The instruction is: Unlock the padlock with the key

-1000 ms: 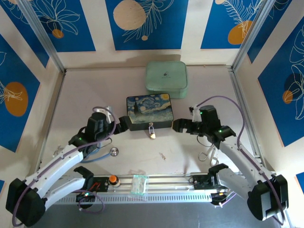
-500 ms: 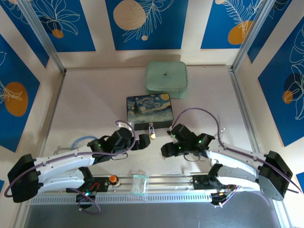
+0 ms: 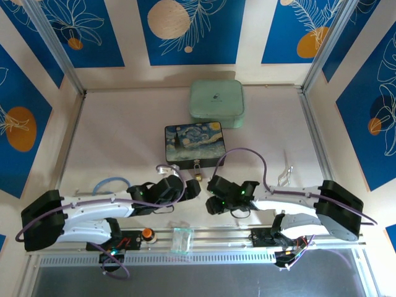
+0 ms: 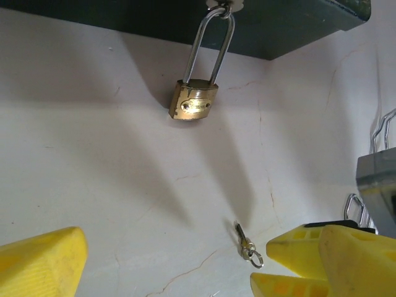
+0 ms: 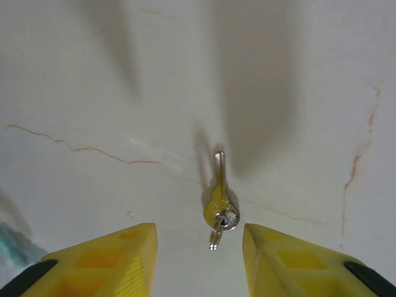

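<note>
The key (image 5: 218, 197) lies flat near the surface's near edge, just ahead of the open right fingers (image 5: 130, 257). It looks light, thin and likely slippery, best pinched at its ringed head. The left fingers (image 4: 43, 260) are spread open, facing the padlock (image 4: 193, 105).

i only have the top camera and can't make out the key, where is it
Observer: The right wrist view shows the key lying flat on the table, directly ahead of the right claw.
Operator: claw open or shut
Observer: Open. Its yellow fingers sit either side of the key's ring end, not closed on it.
Operator: padlock state
Observer: In the left wrist view the padlock hangs from the front of the box. Both legs of its shackle appear seated in the brass body.
</note>
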### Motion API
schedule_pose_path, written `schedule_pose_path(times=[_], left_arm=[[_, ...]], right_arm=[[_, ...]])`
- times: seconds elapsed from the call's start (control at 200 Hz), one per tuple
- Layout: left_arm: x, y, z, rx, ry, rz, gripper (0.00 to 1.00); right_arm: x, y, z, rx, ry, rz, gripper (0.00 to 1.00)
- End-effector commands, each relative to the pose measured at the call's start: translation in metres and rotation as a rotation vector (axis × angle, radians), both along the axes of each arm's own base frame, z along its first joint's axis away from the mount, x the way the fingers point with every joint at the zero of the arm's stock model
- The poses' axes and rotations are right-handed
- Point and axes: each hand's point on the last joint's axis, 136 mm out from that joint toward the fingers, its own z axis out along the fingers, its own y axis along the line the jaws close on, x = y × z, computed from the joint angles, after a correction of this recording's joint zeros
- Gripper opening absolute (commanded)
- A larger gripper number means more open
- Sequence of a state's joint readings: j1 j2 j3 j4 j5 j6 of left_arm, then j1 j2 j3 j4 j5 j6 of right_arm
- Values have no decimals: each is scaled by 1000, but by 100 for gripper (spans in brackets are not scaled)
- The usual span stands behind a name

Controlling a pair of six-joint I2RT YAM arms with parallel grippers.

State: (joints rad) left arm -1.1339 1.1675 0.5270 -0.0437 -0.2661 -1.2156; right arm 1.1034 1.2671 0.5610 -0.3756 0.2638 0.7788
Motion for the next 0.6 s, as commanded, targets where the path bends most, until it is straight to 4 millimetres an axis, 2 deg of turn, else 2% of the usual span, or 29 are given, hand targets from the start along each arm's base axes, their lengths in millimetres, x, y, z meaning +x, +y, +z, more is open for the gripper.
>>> schedule_pose_path(times=[0.0, 0.32, 0.36, 0.495, 0.595], left_arm=[[3, 8, 2, -20, -14, 60, 95], [3, 12, -1, -6, -16, 73, 95], [3, 12, -2, -7, -13, 76, 95], [2, 14, -7, -9, -5, 79, 95], [2, 16, -9, -5, -4, 86, 95]], right_arm=[[8, -8, -1, -75, -46, -51, 38], [7, 5, -8, -85, -65, -10, 34], [8, 7, -9, -89, -65, -3, 30], [9, 11, -13, -117, -58, 4, 29], [5, 13, -18, -133, -37, 16, 20]])
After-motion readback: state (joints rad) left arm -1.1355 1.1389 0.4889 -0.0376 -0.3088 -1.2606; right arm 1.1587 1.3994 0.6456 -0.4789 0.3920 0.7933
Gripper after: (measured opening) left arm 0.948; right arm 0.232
